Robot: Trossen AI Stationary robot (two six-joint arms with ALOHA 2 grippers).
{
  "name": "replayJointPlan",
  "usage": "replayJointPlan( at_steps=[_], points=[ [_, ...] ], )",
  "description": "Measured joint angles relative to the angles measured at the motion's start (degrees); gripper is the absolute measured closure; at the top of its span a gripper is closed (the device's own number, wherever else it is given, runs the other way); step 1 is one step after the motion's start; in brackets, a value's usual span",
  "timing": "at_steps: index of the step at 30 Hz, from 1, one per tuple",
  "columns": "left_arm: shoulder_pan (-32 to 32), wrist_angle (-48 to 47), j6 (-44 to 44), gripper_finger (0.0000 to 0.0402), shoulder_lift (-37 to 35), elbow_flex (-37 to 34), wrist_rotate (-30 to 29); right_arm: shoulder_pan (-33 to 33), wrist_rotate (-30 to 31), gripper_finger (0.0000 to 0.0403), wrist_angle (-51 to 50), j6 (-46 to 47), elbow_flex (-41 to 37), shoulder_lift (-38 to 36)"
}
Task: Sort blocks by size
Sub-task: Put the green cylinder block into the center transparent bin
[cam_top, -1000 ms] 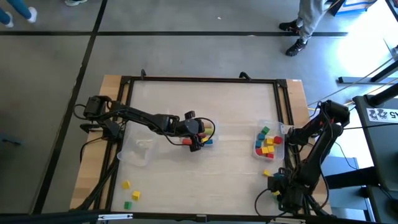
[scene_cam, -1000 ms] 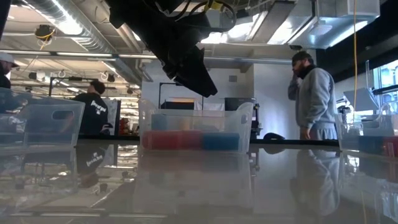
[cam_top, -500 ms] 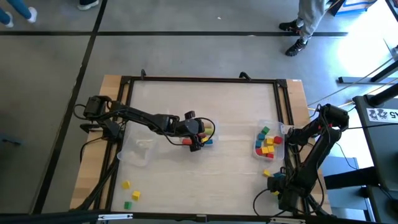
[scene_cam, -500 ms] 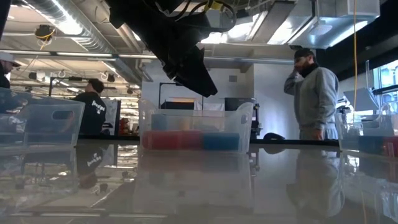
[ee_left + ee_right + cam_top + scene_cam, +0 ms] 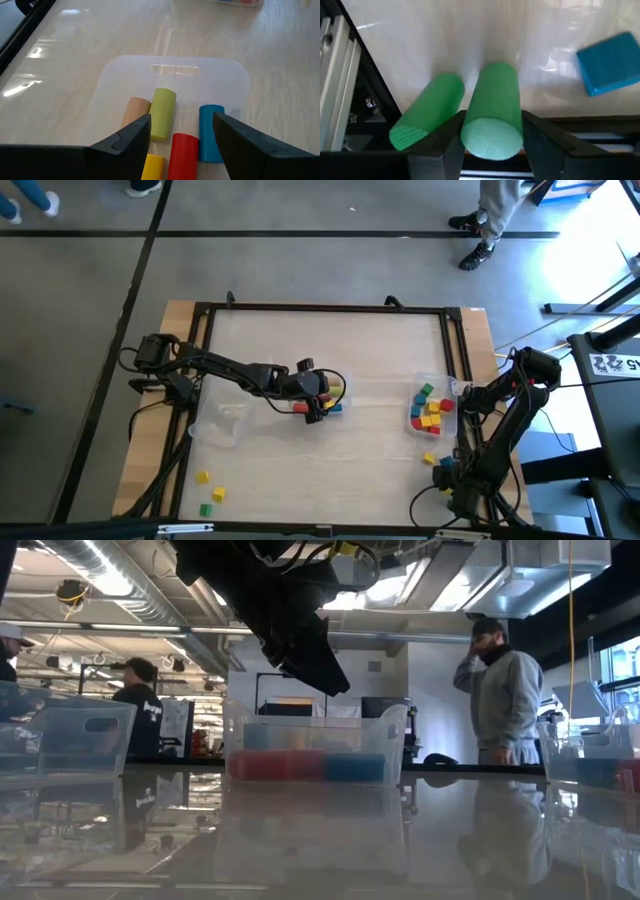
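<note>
The floor (image 5: pixel 300 250) around the table is grey concrete crossed by dark lines. At about one o'clock a person's legs and dark shoes (image 5: pixel 478 240) stand on it. From table height, the room shows an open ceiling with silver ducts (image 5: pixel 130 590) and strip lights, a pale back wall (image 5: pixel 425 690), a person in a grey hoodie (image 5: pixel 500 690) at three o'clock, and another in dark clothes (image 5: pixel 140 705) at nine o'clock.
</note>
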Motion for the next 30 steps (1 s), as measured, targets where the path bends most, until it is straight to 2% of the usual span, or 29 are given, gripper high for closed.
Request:
replayJointPlan(
  at_steps=[7,13,18,24,30],
  points=[
    [-0.04,-0.02,0.00,0.0192,0.00,0.00,0.01,0.00,3.15,0.0222,0.89,-0.16,0.00,0.00],
    [-0.04,-0.02,0.24,0.0192,0.02,0.00,-0.01,0.00,3.02,0.0269,0.71,-0.39,0.00,-0.05],
    [-0.04,-0.02,0.15,0.0192,0.02,0.00,0.00,0.00,4.48,0.0268,0.96,-1.86,0.17,-0.11],
    [-0.06,0.06,0.07,0.0192,0.02,0.00,0.00,-1.61,9.65,0.0268,-2.17,-4.95,2.81,-0.64],
    [-0.30,-0.14,-0.49,0.0192,-0.58,0.00,0.01,-6.34,18.73,0.0268,-6.12,-15.25,6.34,-0.96]
  ],
)
